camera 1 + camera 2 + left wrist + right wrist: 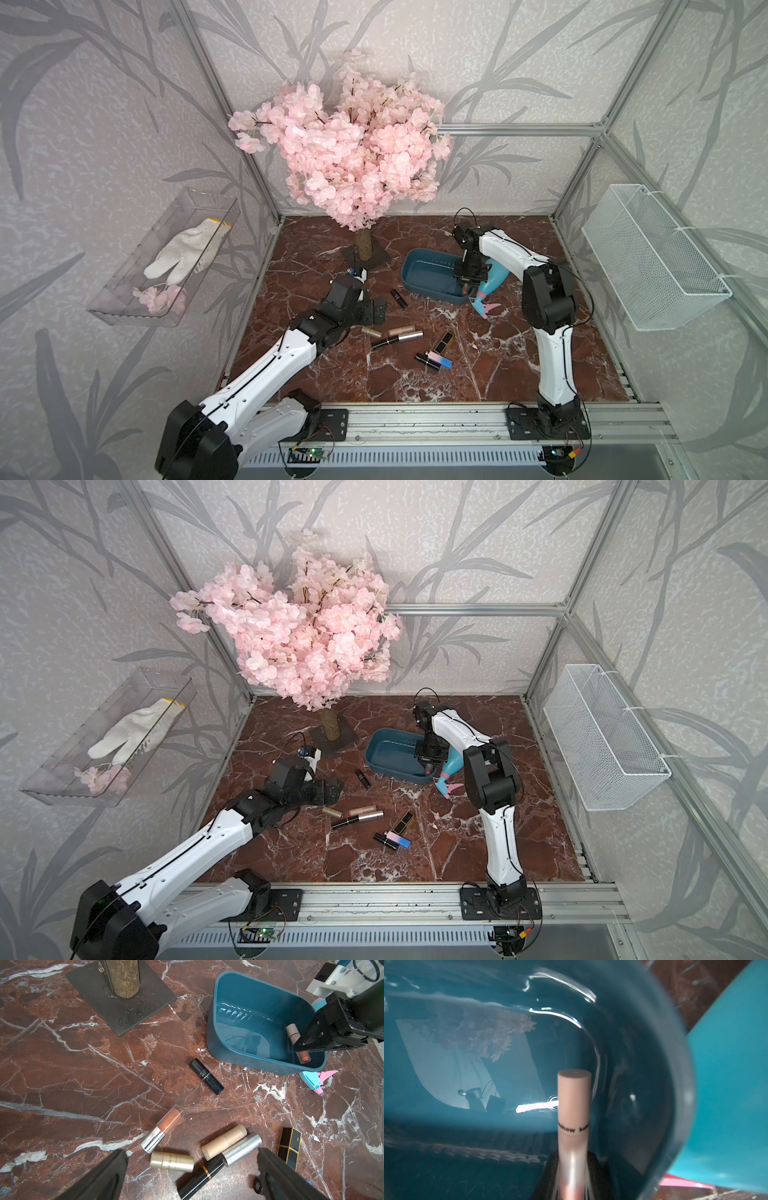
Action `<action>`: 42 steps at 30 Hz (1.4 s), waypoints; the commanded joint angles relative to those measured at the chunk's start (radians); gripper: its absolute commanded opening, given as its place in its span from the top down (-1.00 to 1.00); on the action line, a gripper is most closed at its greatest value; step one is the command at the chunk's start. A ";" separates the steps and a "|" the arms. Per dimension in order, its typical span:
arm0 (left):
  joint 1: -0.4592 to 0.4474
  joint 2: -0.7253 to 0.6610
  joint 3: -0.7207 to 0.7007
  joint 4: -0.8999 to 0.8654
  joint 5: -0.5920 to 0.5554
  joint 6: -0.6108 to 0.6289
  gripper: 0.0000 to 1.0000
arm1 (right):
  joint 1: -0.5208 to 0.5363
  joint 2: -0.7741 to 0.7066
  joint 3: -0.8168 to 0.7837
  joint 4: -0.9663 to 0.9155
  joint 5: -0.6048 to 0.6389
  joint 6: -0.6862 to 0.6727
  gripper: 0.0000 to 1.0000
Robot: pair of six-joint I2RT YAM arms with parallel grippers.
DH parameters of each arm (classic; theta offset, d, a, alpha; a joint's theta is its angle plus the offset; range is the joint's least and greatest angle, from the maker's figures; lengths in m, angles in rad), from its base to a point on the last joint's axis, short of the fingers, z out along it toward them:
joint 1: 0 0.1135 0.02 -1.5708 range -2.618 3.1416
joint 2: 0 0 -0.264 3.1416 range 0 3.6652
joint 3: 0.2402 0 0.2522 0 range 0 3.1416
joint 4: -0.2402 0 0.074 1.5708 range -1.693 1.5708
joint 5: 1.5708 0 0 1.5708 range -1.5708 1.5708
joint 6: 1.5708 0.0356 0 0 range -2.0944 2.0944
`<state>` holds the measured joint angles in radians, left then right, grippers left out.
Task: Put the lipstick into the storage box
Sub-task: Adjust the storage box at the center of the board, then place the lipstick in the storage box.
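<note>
right gripper (572, 1178) pinches a pale pink lipstick (574, 1101) inside the dark teal plastic storage box (428, 272), light blue spray bottle (496, 272) beside its 4 o'clock rim; left gripper (192, 1152) spread near loose lipsticks (401, 332) at 7 o'clock.

1. The storage box (428, 272), right of centre in both top views, is bare over its left half, and that end is clear from above.
2. Its right end is taken up by the right gripper (467, 288), clamped on a pale pink lipstick (574, 1101), with the right arm (511, 253) arching in from the right.
3. A teal spray bottle (496, 270) lies just beside the box's right wall, closing that side.
4. The tree trunk (363, 245) and base plate (378, 259) stand just left of the box. The blossom crown (349, 153) overhangs above them.
5. A black lipstick (398, 298) lies between the left gripper (379, 311), jaws spread wide, and the box.
6. A cluster of tubes (399, 334) litters the centre. The marble (498, 374) to its lower right is bare.
</note>
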<state>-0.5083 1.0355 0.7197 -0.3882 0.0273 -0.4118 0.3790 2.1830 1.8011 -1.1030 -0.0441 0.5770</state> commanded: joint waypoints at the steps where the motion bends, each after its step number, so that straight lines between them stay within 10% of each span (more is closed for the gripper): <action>1: 0.007 0.002 0.021 0.001 0.001 -0.001 -1.00 | 0.005 0.036 0.025 -0.042 0.046 -0.002 0.69; 9: 0.009 -0.011 0.020 -0.010 -0.007 0.001 -1.00 | 0.006 0.102 0.089 -0.079 0.054 -0.008 0.15; 20: 0.016 -0.017 0.017 -0.009 -0.004 0.004 -1.00 | 0.008 0.080 0.129 -0.094 0.093 -0.034 0.10; 35: 0.023 -0.006 0.046 -0.028 0.015 0.005 -1.00 | 0.085 -0.294 -0.007 0.042 -0.045 -0.172 -0.14; 42: 0.027 0.049 0.090 -0.054 0.209 0.058 -1.00 | 0.129 -0.500 -0.189 0.004 -0.100 -0.201 -0.30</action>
<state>-0.4847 1.0603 0.7830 -0.4187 0.1337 -0.3908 0.4866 1.7321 1.6592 -1.0615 -0.1146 0.3885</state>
